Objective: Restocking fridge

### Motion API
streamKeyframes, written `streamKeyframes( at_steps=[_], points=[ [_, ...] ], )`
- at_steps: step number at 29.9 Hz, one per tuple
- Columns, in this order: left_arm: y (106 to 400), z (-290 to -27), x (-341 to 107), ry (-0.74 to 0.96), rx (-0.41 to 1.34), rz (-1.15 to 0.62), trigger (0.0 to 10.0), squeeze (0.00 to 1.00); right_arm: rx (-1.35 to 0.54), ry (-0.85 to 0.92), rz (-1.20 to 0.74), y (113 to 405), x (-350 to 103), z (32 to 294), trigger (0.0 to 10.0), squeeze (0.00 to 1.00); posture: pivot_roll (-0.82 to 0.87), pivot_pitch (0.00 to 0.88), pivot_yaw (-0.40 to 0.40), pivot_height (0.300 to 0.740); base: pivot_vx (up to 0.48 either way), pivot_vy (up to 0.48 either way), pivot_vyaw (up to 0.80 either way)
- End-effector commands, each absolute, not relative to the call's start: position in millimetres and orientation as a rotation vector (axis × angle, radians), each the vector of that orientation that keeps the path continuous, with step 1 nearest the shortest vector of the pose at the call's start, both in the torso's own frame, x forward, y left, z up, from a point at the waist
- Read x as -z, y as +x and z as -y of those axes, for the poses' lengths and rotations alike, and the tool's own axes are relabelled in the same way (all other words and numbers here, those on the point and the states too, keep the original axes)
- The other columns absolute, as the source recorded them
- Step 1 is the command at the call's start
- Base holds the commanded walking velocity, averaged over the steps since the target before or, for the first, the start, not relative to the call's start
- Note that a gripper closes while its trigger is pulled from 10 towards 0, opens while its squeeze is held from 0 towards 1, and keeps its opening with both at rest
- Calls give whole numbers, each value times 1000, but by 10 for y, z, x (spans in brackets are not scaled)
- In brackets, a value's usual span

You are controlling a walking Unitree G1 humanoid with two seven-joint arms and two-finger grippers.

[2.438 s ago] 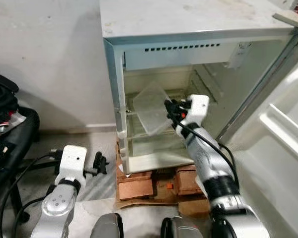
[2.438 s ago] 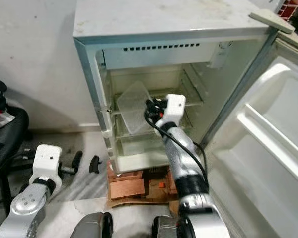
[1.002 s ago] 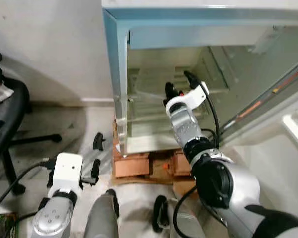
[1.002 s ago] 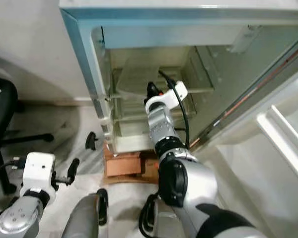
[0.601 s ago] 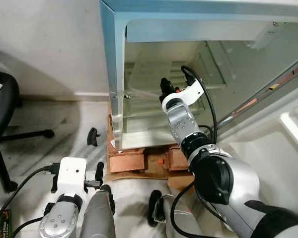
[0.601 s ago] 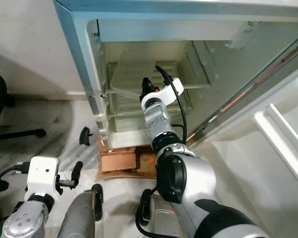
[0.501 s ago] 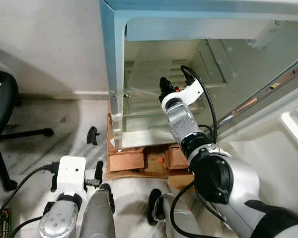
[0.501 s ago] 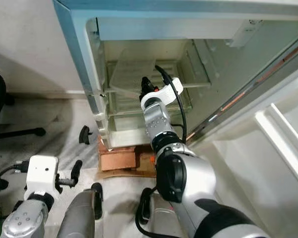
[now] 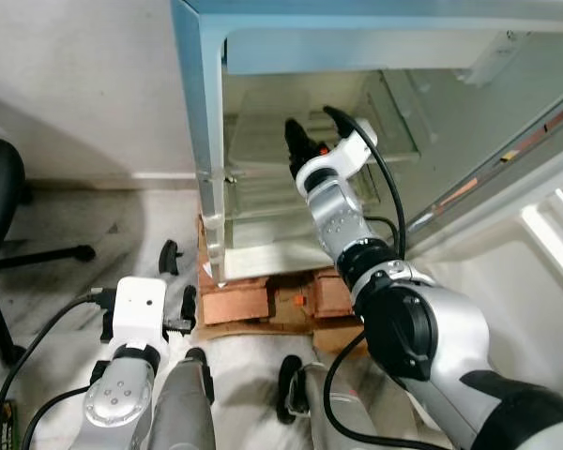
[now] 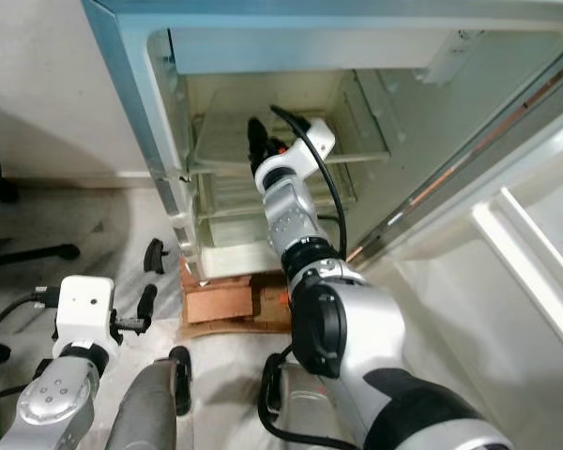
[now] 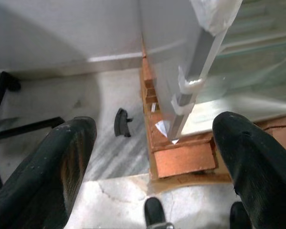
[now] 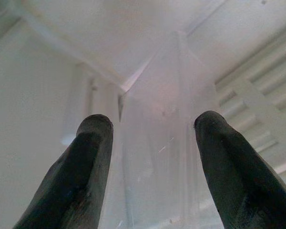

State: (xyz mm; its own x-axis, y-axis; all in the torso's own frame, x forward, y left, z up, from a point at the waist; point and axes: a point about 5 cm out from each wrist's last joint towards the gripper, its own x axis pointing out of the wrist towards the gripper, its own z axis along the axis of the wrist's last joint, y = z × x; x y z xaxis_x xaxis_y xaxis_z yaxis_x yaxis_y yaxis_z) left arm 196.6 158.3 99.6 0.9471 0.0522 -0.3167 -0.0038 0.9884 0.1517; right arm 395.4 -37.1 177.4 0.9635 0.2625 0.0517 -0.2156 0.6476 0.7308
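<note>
So the right claw is reached deep into the open fridge, fingers spread wide with nothing gripped. The clear plastic tray is seen dead ahead between the 2 fingertips, long axis running away toward the far wall. Left claw is held well above the floor, open and empty.

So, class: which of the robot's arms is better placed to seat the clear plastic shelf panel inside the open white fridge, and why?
Right: the right gripper is inside the open white fridge, fingers straddling the clear plastic shelf panel. The left gripper hangs outside the fridge, well above the floor.
</note>
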Motion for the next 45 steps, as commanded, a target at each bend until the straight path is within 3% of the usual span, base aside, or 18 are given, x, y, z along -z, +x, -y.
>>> streamKeyframes(
  at_steps=[1,3,4,5,6,12,23,29,38,39,40,41,45],
  points=[
    [1969,-1570,-939,146,-25,-343,10000,0,-329,795,-44,3927,-1820,256,10000,1000,248,229,-152,740,0,0,0],
    [2018,-1550,-943,143,-17,-330,10000,0,-328,754,-23,3945,-1800,367,10000,1000,233,213,-148,740,0,0,0],
    [2065,-1532,-933,142,-9,-324,10000,0,-329,711,-17,3949,-1760,452,10000,784,220,199,-146,740,0,0,0],
    [2065,-1532,-933,142,-9,-324,10000,0,-329,711,-17,3949,-1760,452,10000,784,220,199,-146,740,0,0,0],
    [2109,-1524,-922,142,-4,-320,10000,0,-321,678,-25,3946,-1711,508,10000,0,213,190,-143,740,0,0,0],
    [2249,-1496,-915,141,10,-299,10000,0,-270,625,-67,3897,-1470,706,10000,0,201,157,-134,740,0,0,0],
    [2374,-1524,-992,173,34,-218,10000,0,-291,452,25,3877,-1465,1045,10000,0,162,98,-101,740,0,0,0],
    [2445,-1531,-1018,209,60,-136,10000,0,-386,349,27,3540,-1229,1207,10000,0,102,41,-101,740,0,0,0],
    [2483,-1484,-992,180,111,-94,10000,0,-281,266,63,3083,-989,1361,10000,0,79,0,-80,740,0,0,0],
    [2469,-1487,-961,151,117,-103,10000,0,-247,291,71,2975,-980,1429,10000,133,75,0,-74,740,0,0,0],
    [2466,-1491,-950,143,119,-105,10000,0,-237,313,69,2940,-977,1447,10000,133,71,0,-73,740,0,0,0],
    [2472,-1492,-937,145,125,-100,10000,0,-218,301,56,2896,-963,1482,10000,1000,70,0,-73,740,0,0,0],
    [2513,-1463,-892,159,152,-96,10000,0,-180,271,21,2812,-924,1547,10000,1000,61,0,-73,740,0,0,0]
  ],
)
